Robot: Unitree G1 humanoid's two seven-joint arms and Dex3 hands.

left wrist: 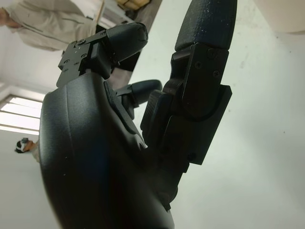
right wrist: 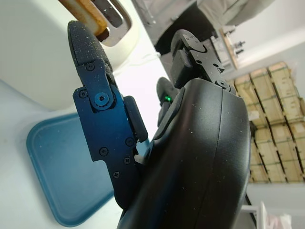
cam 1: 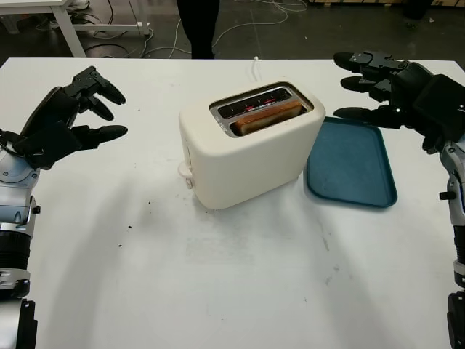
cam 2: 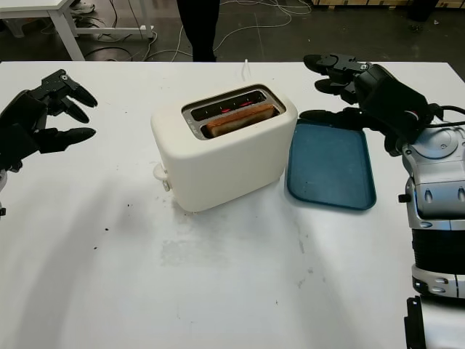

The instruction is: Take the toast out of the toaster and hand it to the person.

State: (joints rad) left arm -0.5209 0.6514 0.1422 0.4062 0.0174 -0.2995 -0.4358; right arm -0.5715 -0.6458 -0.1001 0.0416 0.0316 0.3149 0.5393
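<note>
The toast [cam 1: 267, 117] sits in the near slot of the toaster [cam 1: 247, 149], with only its brown top edge above the slot. Going from the largest thing down: the table [cam 1: 218, 291] is white and carries everything. The cream toaster stands near the middle of it, a little toward the far edge, and it is turned so that its slots run diagonally, from the near-left toward the far-right. The long axis of the toast follows this same line. A blue tray [cam 1: 351, 163] lies flat just beside the toaster, on the side of the table's right edge, and it holds nothing.

My right hand [cam 1: 385, 83] is open and holds nothing; it hovers above the far end of the tray, toward the far right corner. My left hand [cam 1: 69, 116] is also open and holds nothing, and it hangs over the left edge, well apart from the toaster.

I judge the right hand as the nearer one. The toast lies to its left and lower, so it should come in over the slot and pinch the toast across its thin side.

A person's legs [cam 1: 197, 25] stand beyond the far edge.
</note>
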